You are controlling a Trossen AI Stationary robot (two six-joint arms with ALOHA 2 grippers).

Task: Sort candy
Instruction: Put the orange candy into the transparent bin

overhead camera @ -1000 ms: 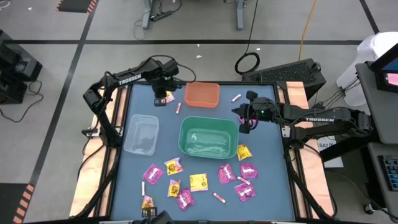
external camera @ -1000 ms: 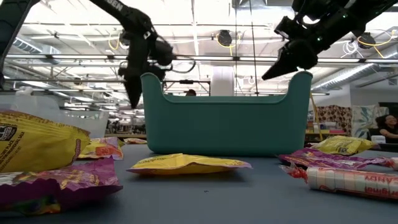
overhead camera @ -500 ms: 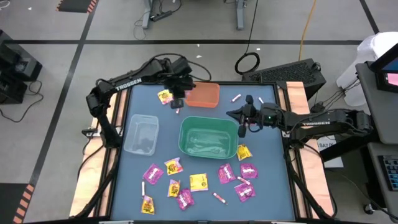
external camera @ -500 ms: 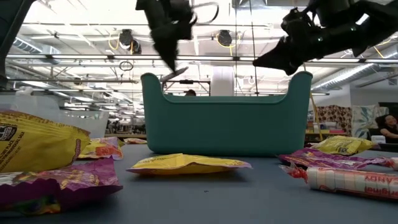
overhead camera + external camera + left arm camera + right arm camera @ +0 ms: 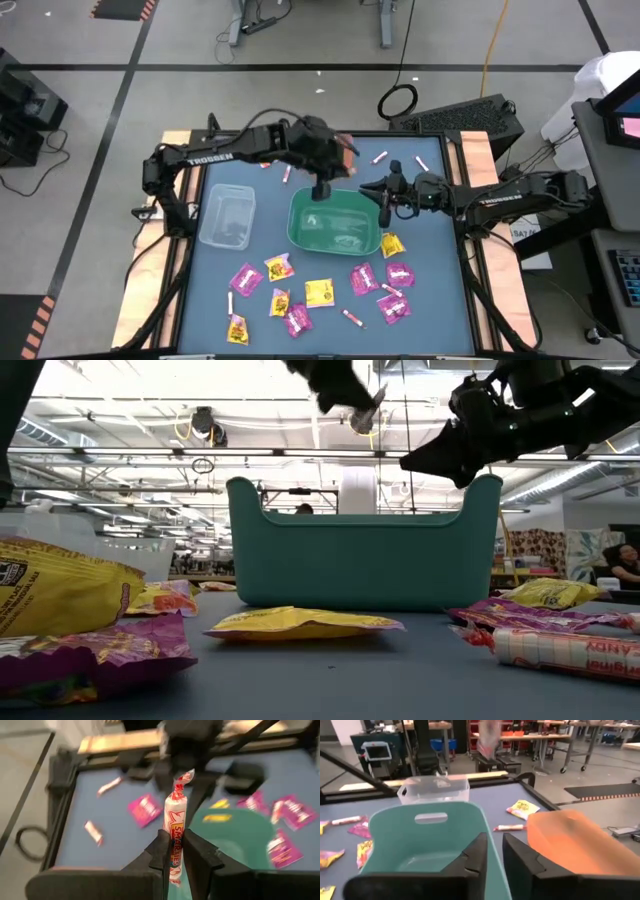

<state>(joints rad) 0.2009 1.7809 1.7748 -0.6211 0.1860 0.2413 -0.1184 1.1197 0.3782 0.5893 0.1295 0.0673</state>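
My left gripper (image 5: 320,189) hangs above the far rim of the green bin (image 5: 335,222), shut on a pink-white candy stick (image 5: 173,827). My right gripper (image 5: 372,188) hovers at the bin's right far corner, pointing toward the table's left. Its fingers stand a narrow gap apart (image 5: 494,851) with nothing between them. Magenta packets (image 5: 245,278), yellow packets (image 5: 320,292) and a stick (image 5: 352,317) lie flat on the near half of the table. More sticks (image 5: 287,173) and a yellow packet (image 5: 265,160) lie near the far edge. My left gripper pinches the candy stick between its two fingers (image 5: 161,851), the fingers lying along the stick. The twisted free end (image 5: 185,776) juts out well past the fingertips. The stick is lifted clear, above the green bin.
The orange bin (image 5: 575,840) sits at the far edge, partly under my left arm. The clear bin (image 5: 227,215) stands left of the green bin. Two sticks (image 5: 380,157) lie at the far right. In the low view the green bin's wall (image 5: 365,555) rises behind the near candy.
My left gripper, carrying the stick, has risen and swung from the far left of the table toward the right, ending over the green bin's far rim. My right gripper has moved a little toward the table's left, closer to the bin.
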